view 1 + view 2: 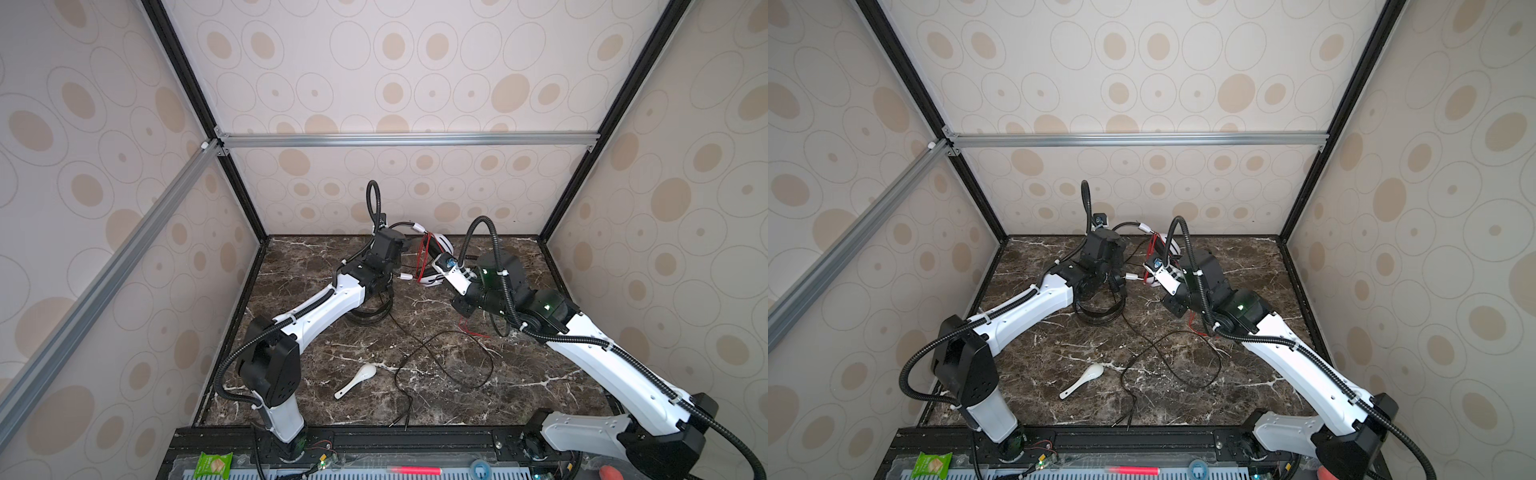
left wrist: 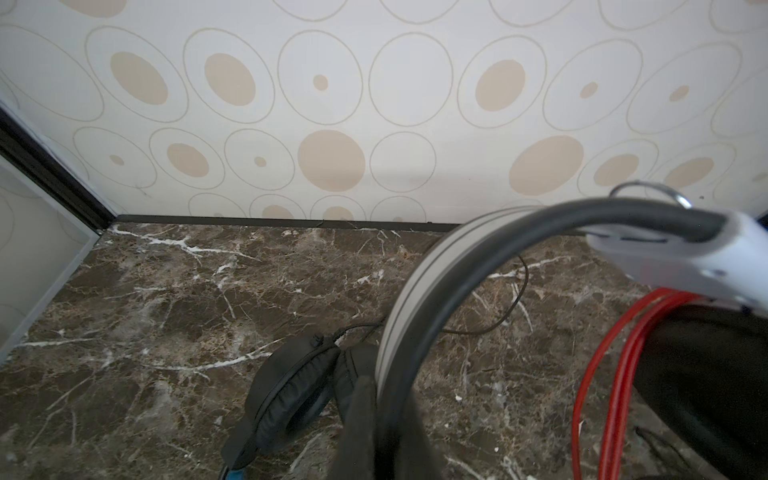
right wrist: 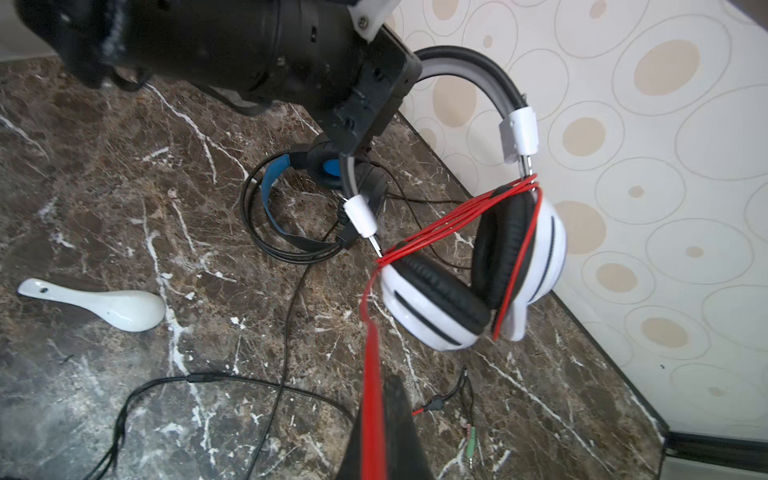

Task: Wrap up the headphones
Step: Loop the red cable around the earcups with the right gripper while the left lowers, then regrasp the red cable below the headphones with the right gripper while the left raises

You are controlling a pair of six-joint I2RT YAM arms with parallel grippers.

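The white-and-black headphones (image 3: 436, 309) are held clear of the tabletop (image 1: 519, 374), at about 12 o'clock of it in both top views, close to the back wall. They are suspended by the headband, which is clenched in the left hand (image 2: 380, 401). The ear cups hang below, facing each other. This attitude is judged to leave free space round the yokes, so that cable can be passed about them. The red cable (image 3: 451, 224) is laid in several strands across the yokes just above the cups. One run descends to the right hand (image 3: 380, 388), which is clamped on it (the run is taut, which is judged to keep the turns from slipping).

The black headphones (image 3: 268, 187) lie flat on the tabletop, just off centre toward 10 o'clock and partly beneath the left arm. Their wrapping is judged unfinished: the thin black cable (image 1: 440, 365) is spread in loose loops from the centre toward 6 o'clock. A white spoon (image 1: 357, 380) lies at about 7 o'clock, apart from both pairs.

In the top views both hands are hidden by their own wrists. The red turns cannot be counted, and the farther cup is blurred in the right wrist view. Small plugs (image 3: 469, 444) lie near the right hand, but the cable they terminate cannot be determined.
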